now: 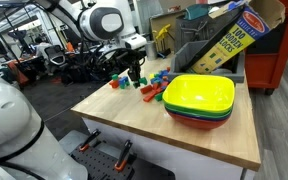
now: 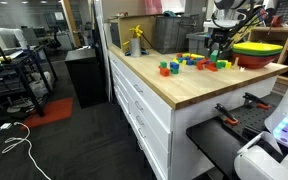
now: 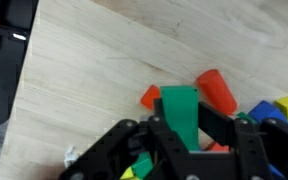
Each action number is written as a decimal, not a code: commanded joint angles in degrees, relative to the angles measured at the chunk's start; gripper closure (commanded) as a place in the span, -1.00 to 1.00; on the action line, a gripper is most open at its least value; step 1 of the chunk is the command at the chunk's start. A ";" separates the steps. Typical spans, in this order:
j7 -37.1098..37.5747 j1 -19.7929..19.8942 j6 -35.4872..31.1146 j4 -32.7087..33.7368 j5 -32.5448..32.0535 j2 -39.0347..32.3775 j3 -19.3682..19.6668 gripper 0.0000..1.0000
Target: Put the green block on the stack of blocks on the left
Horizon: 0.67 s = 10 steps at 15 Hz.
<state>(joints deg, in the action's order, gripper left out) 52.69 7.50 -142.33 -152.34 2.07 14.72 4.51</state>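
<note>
My gripper (image 3: 187, 112) is shut on the green block (image 3: 179, 105), an upright green piece held between the two fingers. In both exterior views the gripper (image 1: 132, 70) (image 2: 217, 50) hangs just above the table by the loose jumble of coloured blocks (image 1: 154, 86) (image 2: 209, 63). The stack of blocks, a small red and blue group (image 2: 168, 68), stands apart from the jumble; it also shows in an exterior view (image 1: 115, 83). In the wrist view a red block (image 3: 150, 96) and an orange-red piece (image 3: 216, 90) lie on the wood to either side of the green block.
A stack of bowls with a yellow-green one on top (image 1: 199, 96) (image 2: 259, 50) stands beside the jumble. Blue and yellow blocks (image 3: 284, 108) lie at the wrist view's right. A silver can holding a yellow toy (image 2: 136, 40) stands at the table's far end. A block box (image 1: 234, 35) stands behind.
</note>
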 commanded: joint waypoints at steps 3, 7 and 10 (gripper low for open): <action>-14.15 -5.38 2.80 4.60 5.94 -1.39 -3.23 0.75; -25.81 -8.99 3.36 7.01 10.59 -4.41 -4.75 0.75; -34.13 -9.74 5.51 8.65 11.99 -6.13 -4.90 0.75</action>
<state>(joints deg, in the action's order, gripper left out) 26.17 -2.00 -140.23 -146.71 12.30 10.83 -0.62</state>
